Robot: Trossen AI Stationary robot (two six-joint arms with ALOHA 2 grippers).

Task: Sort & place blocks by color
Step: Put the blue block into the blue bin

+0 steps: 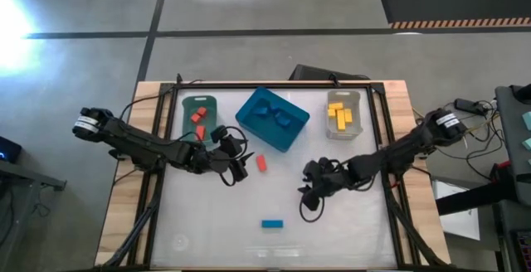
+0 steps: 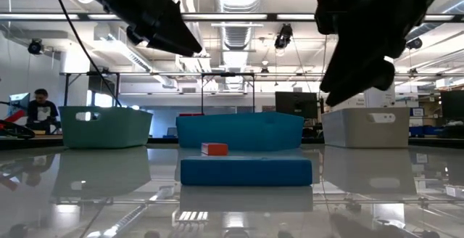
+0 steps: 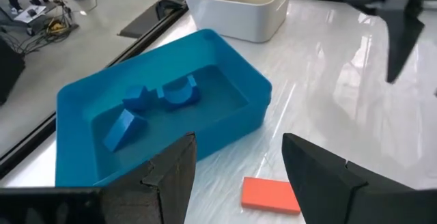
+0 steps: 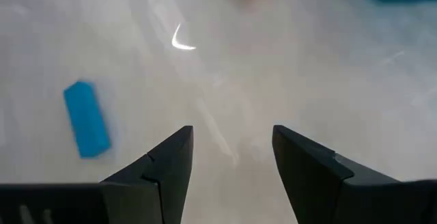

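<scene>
Nearly sorted: red blocks (image 1: 197, 116) in the green bin (image 1: 199, 102), yellow blocks (image 1: 341, 116) in the grey bin (image 1: 343, 96), blue shapes (image 3: 160, 98) in the blue bin (image 1: 249, 116). Left on the table: one red block (image 1: 260, 162) (just beside the left gripper (image 1: 236, 167), fingers wide, empty) and one blue bar (image 1: 272, 223). Right gripper (image 1: 309, 191) is also spread and empty, near the table's middle.

Left pincer (image 1: 239, 171) spread, empty; right pincer (image 1: 305, 196) likewise.
</scene>
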